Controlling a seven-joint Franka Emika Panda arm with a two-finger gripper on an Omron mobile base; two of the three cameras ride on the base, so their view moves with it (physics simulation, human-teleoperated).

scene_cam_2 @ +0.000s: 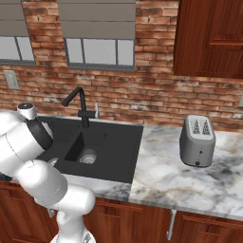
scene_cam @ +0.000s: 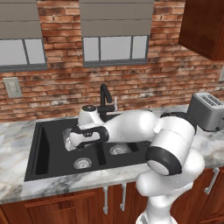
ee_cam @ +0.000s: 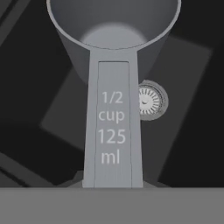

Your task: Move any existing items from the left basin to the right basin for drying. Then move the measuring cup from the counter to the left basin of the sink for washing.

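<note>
Item: measuring cup [ee_cam: 113,65], handle clamped in my fingers, hanging above the left basin [scene_cam: 57,153] and its drain [ee_cam: 151,100]. Step: final placement. Next, I judge: lower, then release.

The white Franka arm with dark joint bands [scene_cam: 168,144] is rising from the lower right of the left base view, bending at a bulky elbow and stretching a long white forearm leftward and slightly down. Its wrist, ringed in black, is turning the two-finger end effector [scene_cam: 70,141] low and away from the base. In the right base view the same arm is swelling up from the lower left, its shoulder and forearm curving toward the left edge. In the hand view the jaws are standing narrowly apart, gripping the flat grey handle of the measuring cup [ee_cam: 113,127].
</note>
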